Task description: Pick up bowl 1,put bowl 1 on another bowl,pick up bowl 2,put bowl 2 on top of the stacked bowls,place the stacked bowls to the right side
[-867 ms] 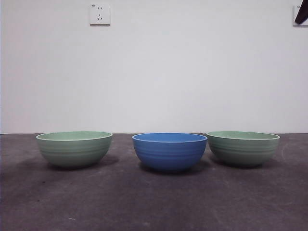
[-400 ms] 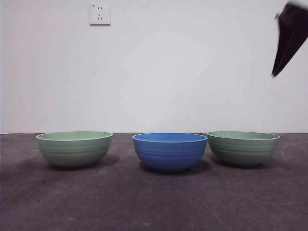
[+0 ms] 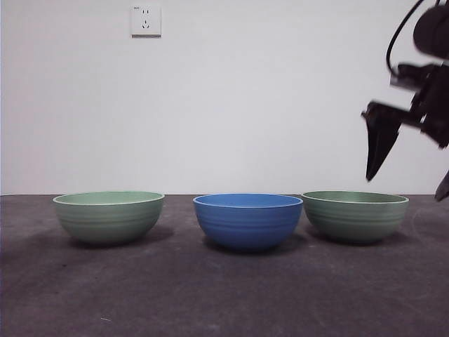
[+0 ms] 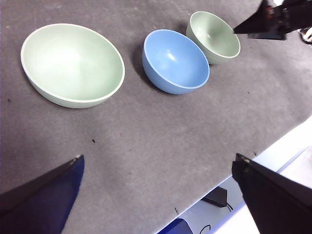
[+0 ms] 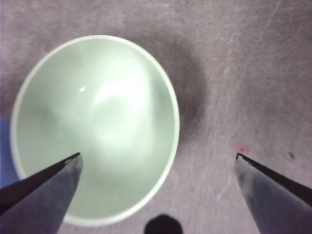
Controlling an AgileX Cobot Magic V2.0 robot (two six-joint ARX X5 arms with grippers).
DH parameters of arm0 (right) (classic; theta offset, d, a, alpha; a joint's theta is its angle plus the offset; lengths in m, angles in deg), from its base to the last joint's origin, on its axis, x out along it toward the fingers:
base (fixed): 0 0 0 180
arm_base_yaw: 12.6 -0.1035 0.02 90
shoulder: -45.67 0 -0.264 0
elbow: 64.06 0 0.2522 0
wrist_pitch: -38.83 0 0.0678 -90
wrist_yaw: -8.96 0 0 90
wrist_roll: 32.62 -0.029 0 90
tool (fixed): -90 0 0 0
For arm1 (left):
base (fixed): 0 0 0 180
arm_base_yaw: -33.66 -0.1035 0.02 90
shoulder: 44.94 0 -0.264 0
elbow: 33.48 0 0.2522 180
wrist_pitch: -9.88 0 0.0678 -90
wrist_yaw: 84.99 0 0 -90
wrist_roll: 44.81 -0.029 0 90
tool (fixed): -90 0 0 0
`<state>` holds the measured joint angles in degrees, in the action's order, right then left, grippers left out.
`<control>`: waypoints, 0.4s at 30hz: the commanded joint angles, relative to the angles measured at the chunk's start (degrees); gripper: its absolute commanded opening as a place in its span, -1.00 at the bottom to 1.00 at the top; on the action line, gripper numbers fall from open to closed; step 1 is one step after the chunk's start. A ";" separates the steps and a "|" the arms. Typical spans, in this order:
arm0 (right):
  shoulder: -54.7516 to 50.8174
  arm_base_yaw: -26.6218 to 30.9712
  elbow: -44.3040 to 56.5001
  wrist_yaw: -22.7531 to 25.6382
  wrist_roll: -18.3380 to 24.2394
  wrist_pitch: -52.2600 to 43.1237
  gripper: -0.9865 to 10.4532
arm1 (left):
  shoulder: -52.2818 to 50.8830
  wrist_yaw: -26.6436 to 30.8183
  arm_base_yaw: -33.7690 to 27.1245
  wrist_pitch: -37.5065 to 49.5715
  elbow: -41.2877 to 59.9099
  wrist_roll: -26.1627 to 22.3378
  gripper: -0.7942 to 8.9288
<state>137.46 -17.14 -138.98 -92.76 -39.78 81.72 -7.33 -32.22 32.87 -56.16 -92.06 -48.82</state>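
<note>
Three bowls stand in a row on the dark table. The blue bowl (image 3: 248, 221) is in the middle, with a pale green bowl (image 3: 109, 217) to its left and another pale green bowl (image 3: 354, 216) to its right. My right gripper (image 3: 405, 188) hangs open just above the right green bowl (image 5: 95, 126). One jaw is over the bowl's inside and the other is outside its rim. My left gripper (image 4: 158, 158) is open and holds nothing. It stays high and back from the left green bowl (image 4: 73, 63) and the blue bowl (image 4: 175, 61). No bowl is stacked.
A wall socket (image 3: 146, 21) sits high on the white back wall. In the left wrist view the grey table surface ends at a white edge (image 4: 292, 146), with a cable beyond it.
The right arm has come down from the top right corner to just above the right green bowl. The bowls have not moved.
</note>
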 commanded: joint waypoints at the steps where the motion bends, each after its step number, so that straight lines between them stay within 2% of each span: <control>1: 2.58 -0.13 -0.31 0.35 -0.81 -2.03 -0.06 | -0.13 -0.33 0.17 0.22 -0.28 -0.24 0.47; 6: 4.48 -0.13 -0.31 1.11 -0.94 -4.00 -0.29 | -0.13 -0.33 0.17 0.22 -0.28 -0.24 0.47; 9: 4.55 -0.13 -0.31 1.73 -0.92 -4.11 -0.56 | -0.13 -0.33 0.17 0.26 -0.28 -0.24 0.47; 12: 4.55 -0.04 -0.31 1.66 -0.90 -4.20 -0.67 | -0.13 -0.33 0.17 0.26 -0.28 -0.24 0.47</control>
<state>141.39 -17.14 -139.16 -91.32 -40.37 77.83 -7.33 -32.22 32.87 -56.16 -92.06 -48.82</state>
